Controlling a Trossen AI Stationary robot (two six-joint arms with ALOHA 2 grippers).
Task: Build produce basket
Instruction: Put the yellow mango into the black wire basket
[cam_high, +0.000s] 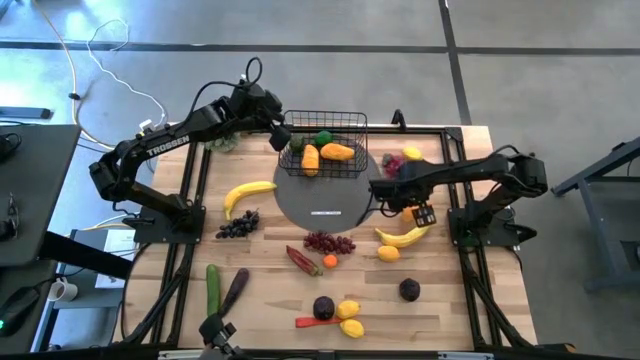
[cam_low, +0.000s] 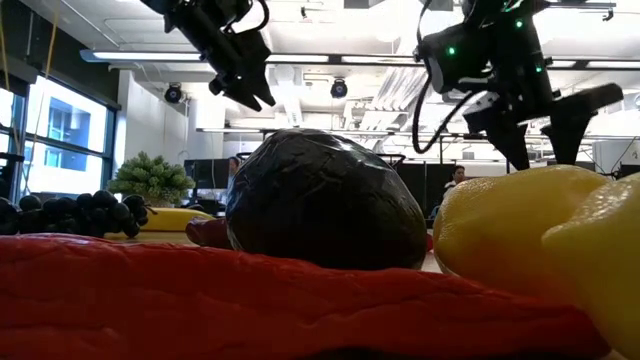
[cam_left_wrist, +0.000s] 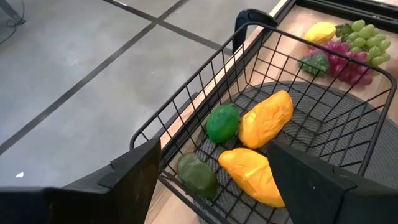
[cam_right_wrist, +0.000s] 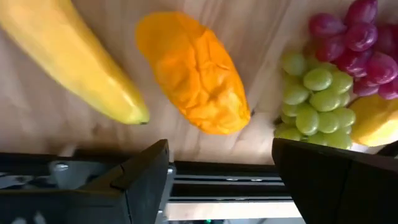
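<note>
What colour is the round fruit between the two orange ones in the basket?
Green fruit; the left wrist view shows it best, inside the black wire basket.

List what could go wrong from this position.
The open left claw hangs over the rim of the basket. Coming down, it might snag the wire and shove the basket. Below the open right claw, the orange fruit lies close between a banana and grapes, so a grab could knock a neighbour.

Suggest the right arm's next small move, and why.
Probably lower the right gripper onto the orange fruit. Its fingers are open and empty, and the fruit lies on the wood just ahead of them, between the banana and the green grapes.
</note>
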